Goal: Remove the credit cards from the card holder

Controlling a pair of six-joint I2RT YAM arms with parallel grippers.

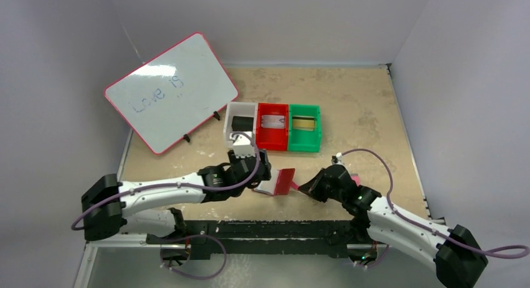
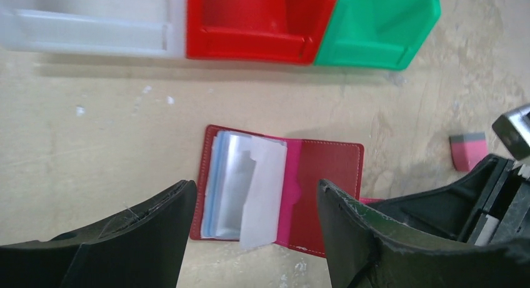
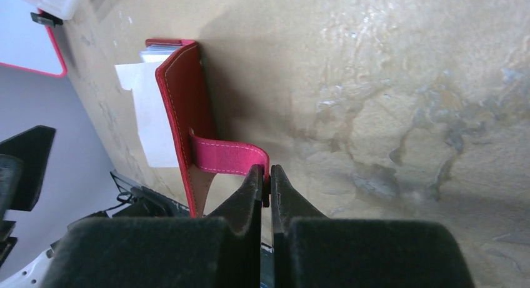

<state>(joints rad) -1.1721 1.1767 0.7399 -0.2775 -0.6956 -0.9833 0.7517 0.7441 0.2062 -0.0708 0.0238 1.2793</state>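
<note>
Right gripper [image 3: 266, 170] tight on the pink tab [image 3: 228, 157] of the card holder [image 2: 328, 169], left gripper [image 2: 255, 185] spread over its open sleeves [image 2: 231, 175].

Between the left gripper's [image 2: 256, 191] fingers, the card holder's [image 2: 328, 169] sleeves [image 2: 228, 182] look pale and blurred, and what they hold cannot be told. Ahead, the white bin [image 2: 87, 29], red bin [image 2: 250, 25] and green bin [image 2: 381, 32] run off the top edge. The snap tab's [image 3: 228, 157] end vanishes between the right gripper's [image 3: 267, 175] fingers.
</note>
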